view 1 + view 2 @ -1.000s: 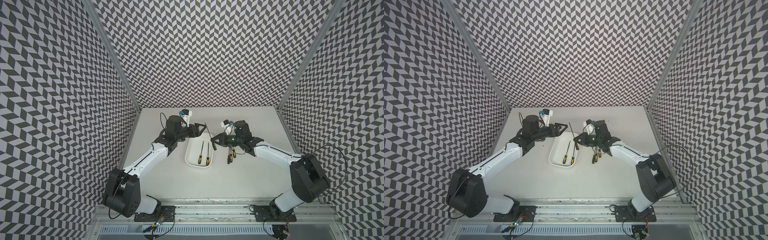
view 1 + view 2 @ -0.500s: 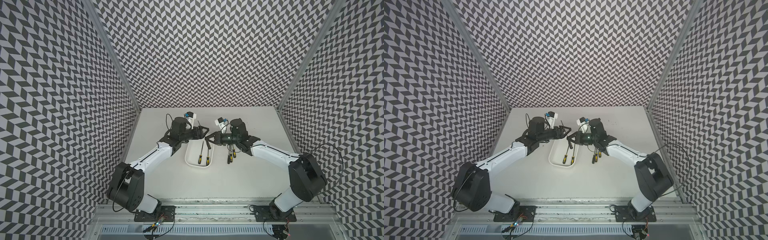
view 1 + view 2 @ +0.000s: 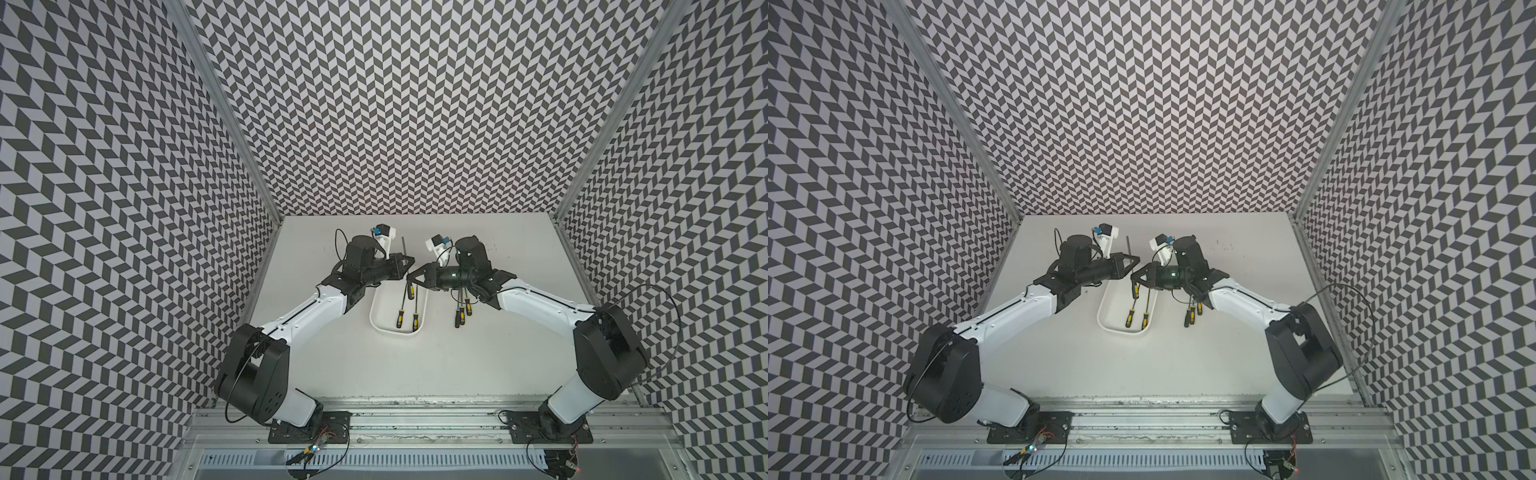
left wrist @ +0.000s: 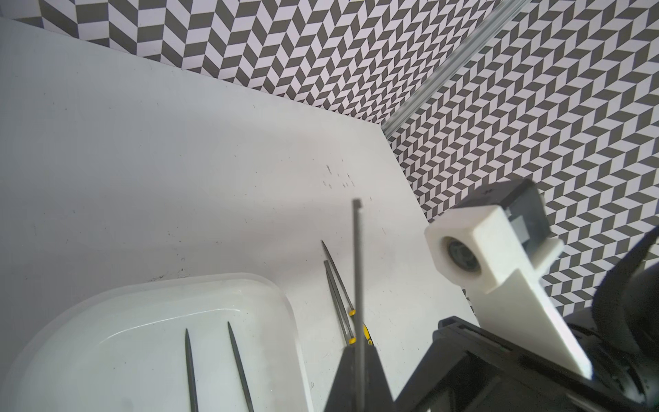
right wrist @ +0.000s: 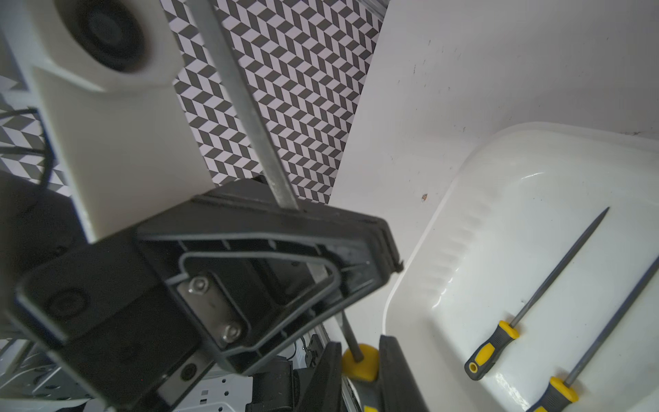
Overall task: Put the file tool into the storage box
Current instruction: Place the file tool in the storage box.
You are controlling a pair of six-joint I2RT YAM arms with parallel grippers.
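My left pincer (image 3: 406, 265), wide a second ago, now clamps the thin grey metal file (image 3: 403, 246) over the far end of the white shallow plastic storage box (image 3: 376, 320). My right pincer (image 3: 411, 279) flanks its black-and-yellow handle; I cannot tell if it grips.

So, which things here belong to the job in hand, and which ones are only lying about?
In the job:
- held file, shaft in the shut left gripper, handle between the fingers of the right gripper
- storage box

Lying about:
- two files already in the box
- three files on the table beside it
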